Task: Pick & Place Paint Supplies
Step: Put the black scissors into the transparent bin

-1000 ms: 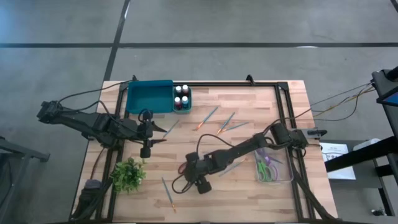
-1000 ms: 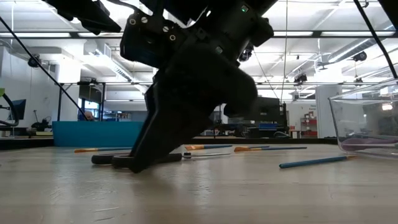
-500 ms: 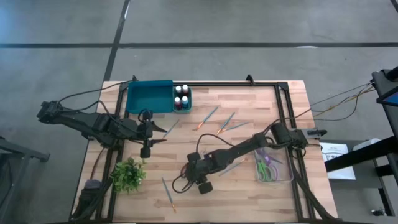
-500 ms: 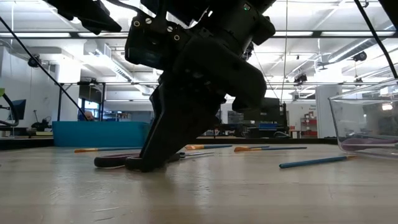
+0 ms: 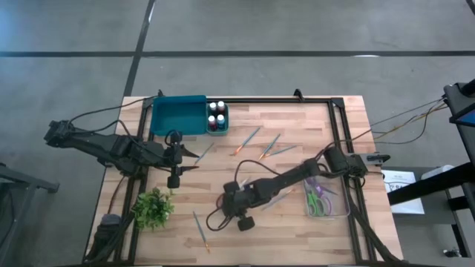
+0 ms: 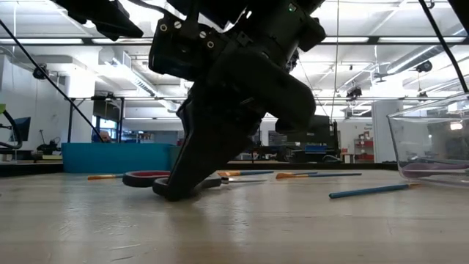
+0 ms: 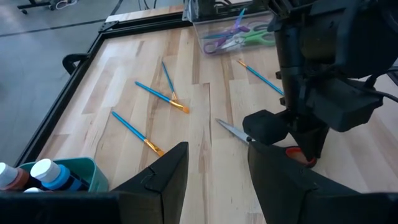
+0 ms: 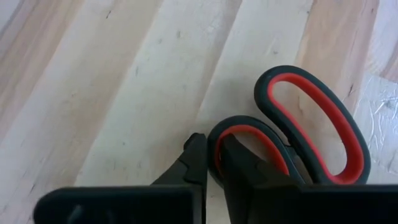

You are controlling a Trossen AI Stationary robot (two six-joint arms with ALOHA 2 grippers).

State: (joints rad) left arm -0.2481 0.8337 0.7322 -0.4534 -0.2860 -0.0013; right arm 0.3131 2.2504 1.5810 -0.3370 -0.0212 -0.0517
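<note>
Jaws of the right gripper (image 8: 208, 163) pinch the red-handled scissors' (image 8: 311, 130) smaller loop; lift gently, keeping them level.

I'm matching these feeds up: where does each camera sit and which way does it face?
High: overhead, straight down; both arms, teal tray.
Low: table height, level across; right gripper on the red-handled scissors.
Left wrist: past the open left gripper toward the right arm and paintbrushes.
Right wrist: close down on the scissors' handles.
All four show the scissors.
</note>
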